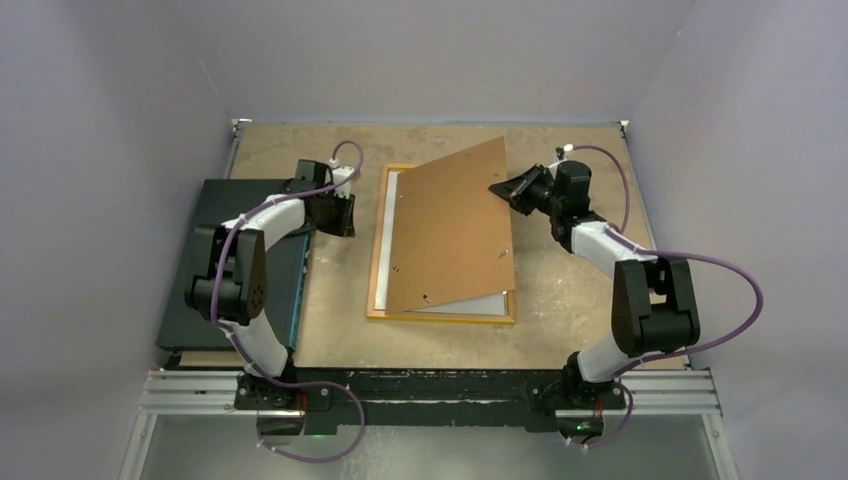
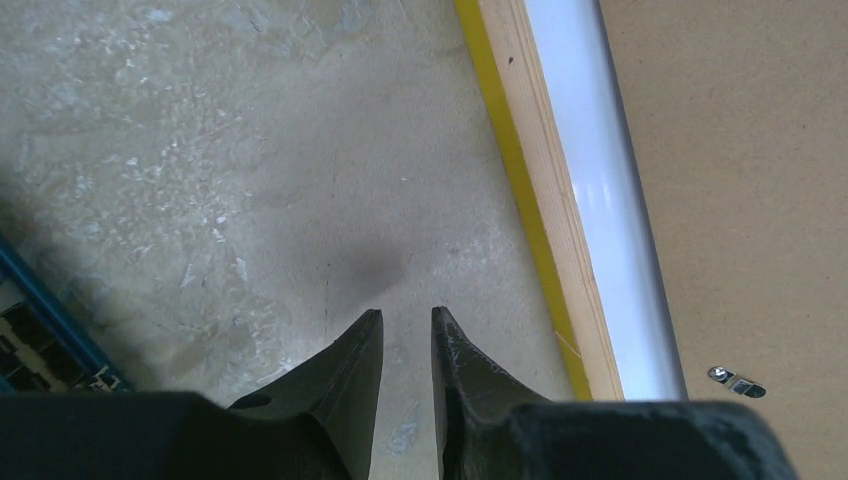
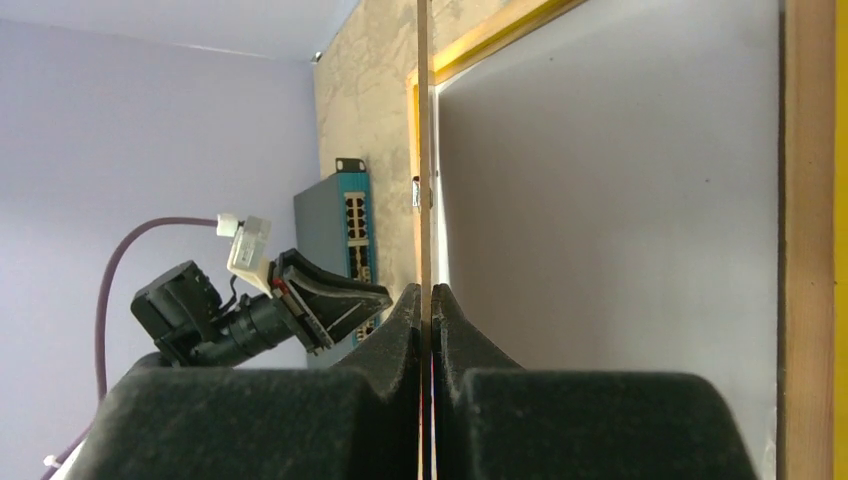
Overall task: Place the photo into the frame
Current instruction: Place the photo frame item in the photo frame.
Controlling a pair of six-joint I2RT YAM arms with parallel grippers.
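Note:
The yellow-orange frame (image 1: 378,240) lies flat at the table's middle. A white sheet (image 1: 472,303), apparently the photo's plain back, lies inside it; the printed side is hidden. A brown backing board (image 1: 450,225) is tilted over the frame, its right edge raised. My right gripper (image 1: 510,188) is shut on that raised edge (image 3: 424,150), above the white sheet (image 3: 610,180). My left gripper (image 1: 345,215) hovers over bare table just left of the frame's edge (image 2: 515,170), slightly open (image 2: 407,318) and empty.
A flat black panel (image 1: 215,260) with a blue side lies at the left under the left arm. A small metal clip (image 2: 735,379) sits on the backing board (image 2: 740,180). Grey walls close off the table's back and sides.

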